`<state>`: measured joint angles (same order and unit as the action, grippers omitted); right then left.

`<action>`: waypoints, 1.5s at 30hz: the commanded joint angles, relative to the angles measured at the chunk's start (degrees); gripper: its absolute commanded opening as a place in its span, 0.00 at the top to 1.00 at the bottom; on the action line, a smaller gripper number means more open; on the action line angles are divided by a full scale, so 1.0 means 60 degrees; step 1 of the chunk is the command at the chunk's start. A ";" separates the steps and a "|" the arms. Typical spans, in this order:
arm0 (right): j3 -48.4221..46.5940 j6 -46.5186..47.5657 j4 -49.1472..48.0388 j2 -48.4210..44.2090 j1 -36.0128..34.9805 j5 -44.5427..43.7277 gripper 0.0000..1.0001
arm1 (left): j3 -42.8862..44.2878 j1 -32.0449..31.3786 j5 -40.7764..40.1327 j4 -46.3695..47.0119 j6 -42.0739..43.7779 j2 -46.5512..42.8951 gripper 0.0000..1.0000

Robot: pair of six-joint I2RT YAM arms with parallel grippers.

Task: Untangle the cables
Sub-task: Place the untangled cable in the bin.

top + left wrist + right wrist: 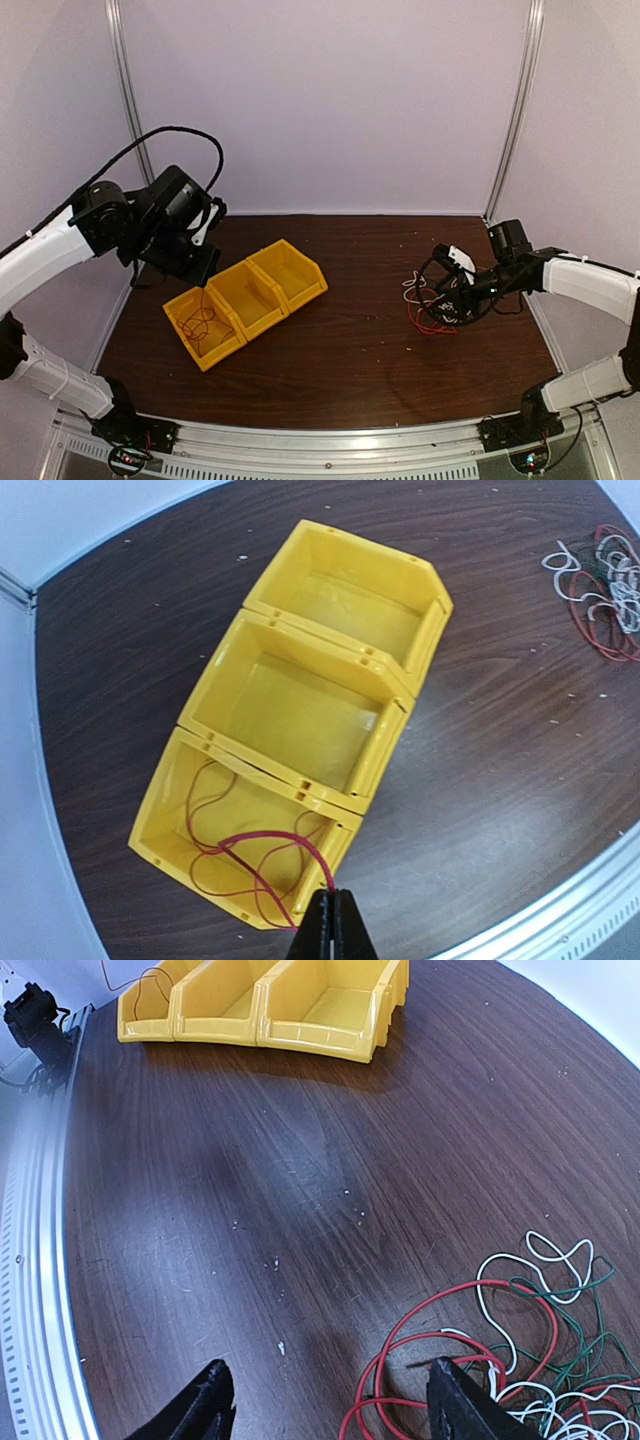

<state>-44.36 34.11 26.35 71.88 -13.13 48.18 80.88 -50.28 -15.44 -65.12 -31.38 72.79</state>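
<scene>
A tangle of thin red, white and green cables (432, 305) lies on the table at the right; it also shows in the right wrist view (520, 1360) and far off in the left wrist view (600, 585). My right gripper (330, 1410) is open well above the table, its right finger at the tangle's edge. My left gripper (333, 920) is shut on a red cable (270, 845) that trails down into the nearest yellow bin (160, 815), where its loops lie. In the top view the left gripper (207, 268) hangs above that bin (205, 322).
Three yellow bins (250, 298) stand joined in a row at the left of the brown table (350, 350); the middle bin (290, 705) and far bin (360, 600) hold nothing. A metal rail (40, 1290) runs along the table's near edge.
</scene>
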 commanded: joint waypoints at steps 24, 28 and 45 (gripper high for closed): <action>-0.0070 0.0035 0.0018 0.0009 0.0020 -0.0058 0.33 | -0.5489 0.1994 -0.0766 0.6154 0.0718 -0.1681 1.00; -0.0091 0.0071 0.0029 0.0096 0.0020 -0.0055 0.33 | -0.6255 0.1994 0.0050 0.6398 0.0372 -0.2194 1.00; -0.0093 0.0131 0.0121 0.0091 0.0020 0.0033 0.33 | -0.7154 0.2007 0.0628 0.6227 -0.0302 -0.1540 1.00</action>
<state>-44.36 34.39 26.50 72.93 -13.13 48.16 38.50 -38.65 -12.12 -29.95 -31.73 61.82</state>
